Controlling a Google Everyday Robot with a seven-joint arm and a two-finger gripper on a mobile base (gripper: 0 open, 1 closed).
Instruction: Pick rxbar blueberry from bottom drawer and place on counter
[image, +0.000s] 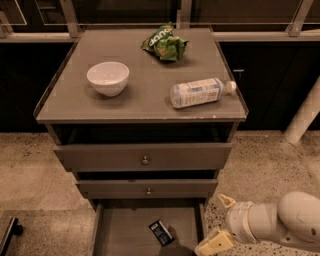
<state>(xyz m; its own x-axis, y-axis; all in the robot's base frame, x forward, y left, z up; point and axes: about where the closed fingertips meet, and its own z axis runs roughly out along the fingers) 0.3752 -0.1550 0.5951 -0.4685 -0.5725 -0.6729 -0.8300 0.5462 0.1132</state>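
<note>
The rxbar blueberry (161, 233), a small dark wrapper with pale lettering, lies flat on the floor of the open bottom drawer (125, 231), toward its right side. My gripper (211, 224) is low at the right of the drawer's right wall, to the right of the bar and apart from it. Its two pale fingers (216, 242) stand spread apart, open and empty. The counter (140, 100) is the grey cabinet top above.
On the counter stand a white bowl (108, 77), a green chip bag (165, 45) and a clear bottle (199, 92) lying on its side. Two knobbed drawers (145, 159) sit partly out above the bottom one. A white post (305, 112) stands at right.
</note>
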